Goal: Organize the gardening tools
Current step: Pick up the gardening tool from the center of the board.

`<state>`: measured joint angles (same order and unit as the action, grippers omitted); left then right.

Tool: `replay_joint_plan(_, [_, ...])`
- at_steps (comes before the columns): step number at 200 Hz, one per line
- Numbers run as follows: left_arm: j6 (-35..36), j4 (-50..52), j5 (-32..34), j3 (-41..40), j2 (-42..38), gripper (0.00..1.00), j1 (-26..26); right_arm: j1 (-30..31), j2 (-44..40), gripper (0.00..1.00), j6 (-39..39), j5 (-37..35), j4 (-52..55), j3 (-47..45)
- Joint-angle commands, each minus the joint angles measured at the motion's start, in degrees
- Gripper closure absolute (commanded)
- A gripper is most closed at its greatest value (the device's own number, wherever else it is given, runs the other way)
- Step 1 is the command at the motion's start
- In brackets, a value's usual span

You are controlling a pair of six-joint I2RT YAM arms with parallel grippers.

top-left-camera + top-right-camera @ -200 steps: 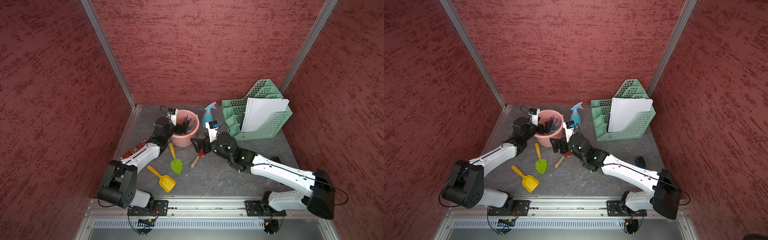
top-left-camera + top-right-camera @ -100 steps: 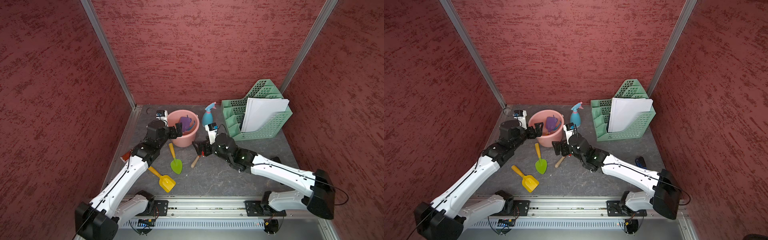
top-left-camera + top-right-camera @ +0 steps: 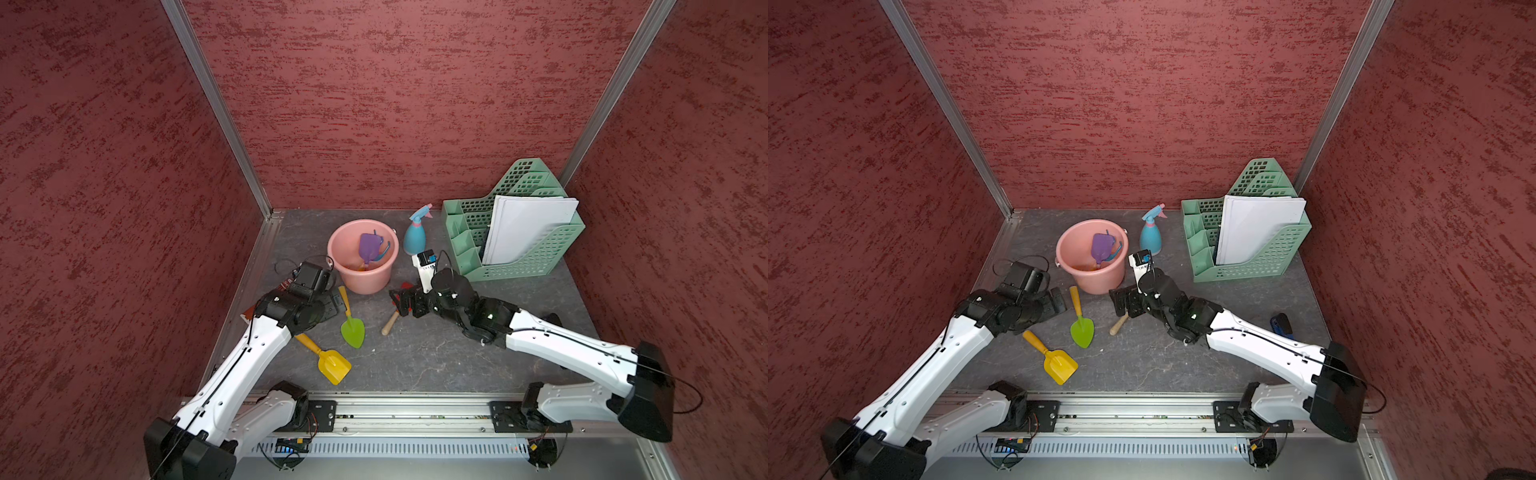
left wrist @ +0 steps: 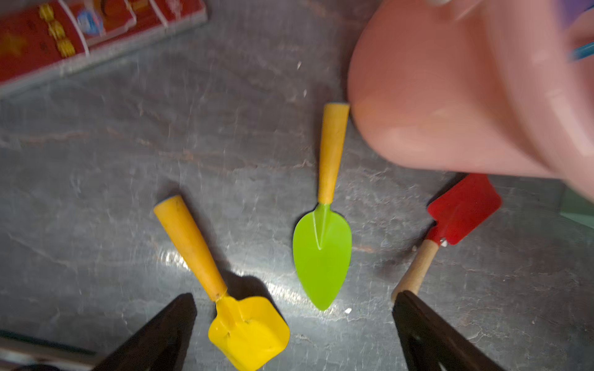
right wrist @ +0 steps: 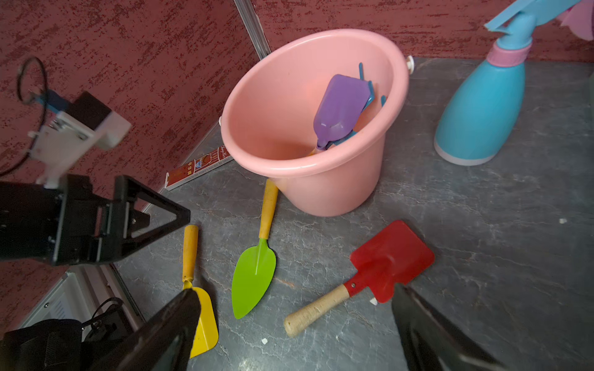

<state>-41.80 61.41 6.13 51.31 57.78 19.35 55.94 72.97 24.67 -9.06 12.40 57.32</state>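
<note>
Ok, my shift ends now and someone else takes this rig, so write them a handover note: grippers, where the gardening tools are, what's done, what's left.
Left gripper: open, empty, above the table near the yellow square-bladed scoop.
Right gripper: open, empty, over the red scoop with wooden handle.
Done: purple scoop and blue three-tined fork lie in the pink plastic bucket.
Left: yellow scoop, green leaf-shaped trowel and red scoop lie on the grey table in front of the bucket; light-blue spray bottle stands beside it.
</note>
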Motion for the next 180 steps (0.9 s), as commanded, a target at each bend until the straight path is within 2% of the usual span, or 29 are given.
replay_joint_plan(1, [-6.2, 4.0, -4.5, -3.5, 0.3, 0.0, -2.0, 0.2, -2.8, 0.01, 0.5, 1.0, 3.0, 1.5])
replay_joint_plan(80, [-5.6, 2.2, -7.6, -7.4, 7.4, 0.06, -13.9, -0.2, -3.3, 0.02, -0.5, 0.7, 3.0, 1.1])
replay_joint_plan(180, [1.5, -3.7, -7.2, -7.0, 23.1, 0.26, -23.0, -0.8, -3.4, 0.01, 0.0, 0.9, 1.8, 0.2])
